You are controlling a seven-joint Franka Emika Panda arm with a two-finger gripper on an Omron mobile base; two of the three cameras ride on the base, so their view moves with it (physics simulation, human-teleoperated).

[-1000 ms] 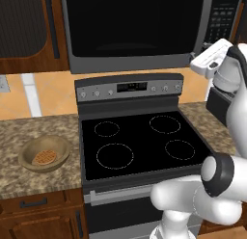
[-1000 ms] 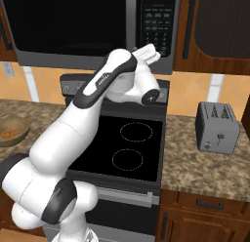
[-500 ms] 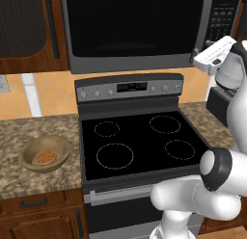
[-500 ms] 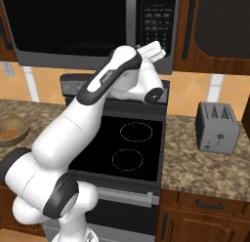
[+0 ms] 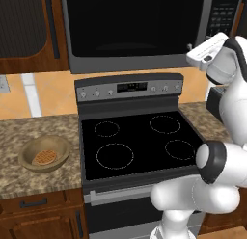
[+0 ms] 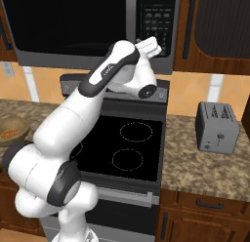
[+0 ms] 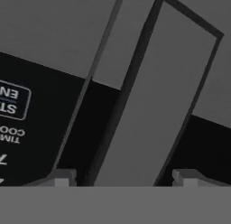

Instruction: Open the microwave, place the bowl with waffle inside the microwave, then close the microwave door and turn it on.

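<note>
The gripper point(image 7: 122, 179) sits hard up against the microwave point(image 7: 40, 33), its two grey fingertips point(image 7: 61, 178) poking up at about 7 and 5 o'clock with a wide gap between them. Rising out of that gap toward 1 o'clock is a long grey bar, the door handle point(image 7: 155, 96), edged in dark lines and tilted to the right. Behind it lies grey casing across the top and a black band running from 9 o'clock down to 4 o'clock. At 9 o'clock sits part of the keypad point(image 7: 11, 105), its white lettering upside down and cut off by the frame edge.
</note>
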